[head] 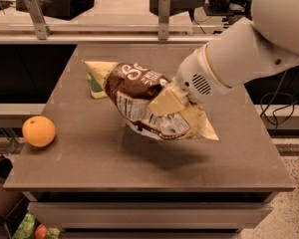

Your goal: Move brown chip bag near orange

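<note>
The brown chip bag point(139, 101) hangs in the air over the middle of the table, tilted, with its tan ends pointing up-left and down-right. My gripper point(167, 99) is starting to open at the bag's middle, a pale finger point(165, 101) lying across its front. The white arm reaches in from the upper right. The orange point(39, 131) sits on the table near the left edge, well to the left of the bag.
A green-and-yellow sponge point(95, 85) lies at the back left, partly hidden behind the bag. The brown table point(139, 168) has its front edge close below. A small reddish fruit point(41, 231) among green things lies on the floor at lower left.
</note>
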Controlling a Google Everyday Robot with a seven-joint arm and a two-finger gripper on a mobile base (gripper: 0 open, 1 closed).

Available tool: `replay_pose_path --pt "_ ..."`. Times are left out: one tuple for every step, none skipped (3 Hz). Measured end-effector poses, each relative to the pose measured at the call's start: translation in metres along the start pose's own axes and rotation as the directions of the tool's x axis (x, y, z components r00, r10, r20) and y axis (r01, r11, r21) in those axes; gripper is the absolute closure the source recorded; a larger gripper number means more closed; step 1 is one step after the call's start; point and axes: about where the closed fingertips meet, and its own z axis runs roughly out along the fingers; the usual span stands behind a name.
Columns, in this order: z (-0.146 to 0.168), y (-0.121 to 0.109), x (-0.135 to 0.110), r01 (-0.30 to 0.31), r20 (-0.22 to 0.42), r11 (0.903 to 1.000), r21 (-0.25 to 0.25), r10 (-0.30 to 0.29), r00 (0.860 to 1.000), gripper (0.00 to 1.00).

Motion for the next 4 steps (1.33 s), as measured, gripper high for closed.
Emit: replay_pose_path --pt "-0.0014 0.0020 -0.0016 0.005 0.000 1.0000 0.003 -0.005 1.000 0.59" --pt "-0.0029 0.0041 -0.0033 0.010 0.001 0.9999 0.006 -0.010 1.000 0.35" --pt "-0.0044 0.0064 -0.0051 0.015 0.001 0.9998 0.009 -0.015 1.000 0.11" --pt "-0.0057 0.0084 -0.0067 0.020 0.002 0.9997 0.012 -0.020 1.000 0.00"
